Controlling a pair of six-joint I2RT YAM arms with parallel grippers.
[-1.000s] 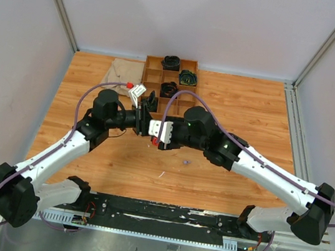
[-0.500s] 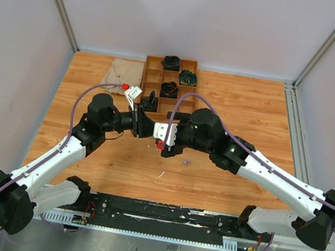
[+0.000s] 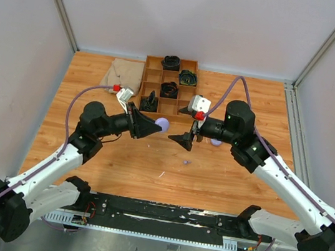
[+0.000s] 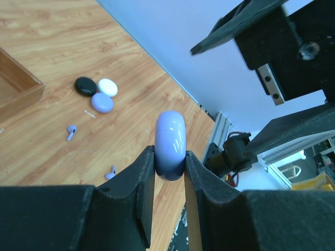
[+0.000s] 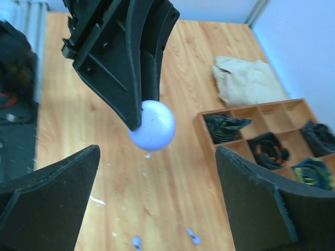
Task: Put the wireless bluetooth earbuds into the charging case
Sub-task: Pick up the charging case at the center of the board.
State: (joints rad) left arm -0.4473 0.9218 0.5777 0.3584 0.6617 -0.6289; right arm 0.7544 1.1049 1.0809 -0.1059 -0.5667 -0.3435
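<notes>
My left gripper [image 3: 154, 127] is shut on a round lilac charging case [image 3: 162, 124] and holds it above the table; the case looks closed. It sits edge-on between my left fingers in the left wrist view [image 4: 170, 142], and the right wrist view shows its round face [image 5: 153, 125]. My right gripper [image 3: 186, 138] is open and empty, just right of the case, jaws wide apart [image 5: 157, 204]. Two lilac earbuds [image 4: 70, 130] [image 4: 111, 172] lie on the wood below; they also show in the right wrist view [image 5: 137, 241] [image 5: 192, 236]. One earbud [image 3: 185, 162] shows from above.
Black [image 4: 85, 86], white [image 4: 108, 87] and lilac [image 4: 102, 102] pucks lie together on the table, partly under my right arm. A wooden divided tray [image 3: 145, 75] with dark bundles stands at the back. A beige cloth [image 3: 122, 71] lies left of it.
The two grippers were close together; now my right gripper has drawn back to the right and stands open. My left gripper now holds the lilac case.
</notes>
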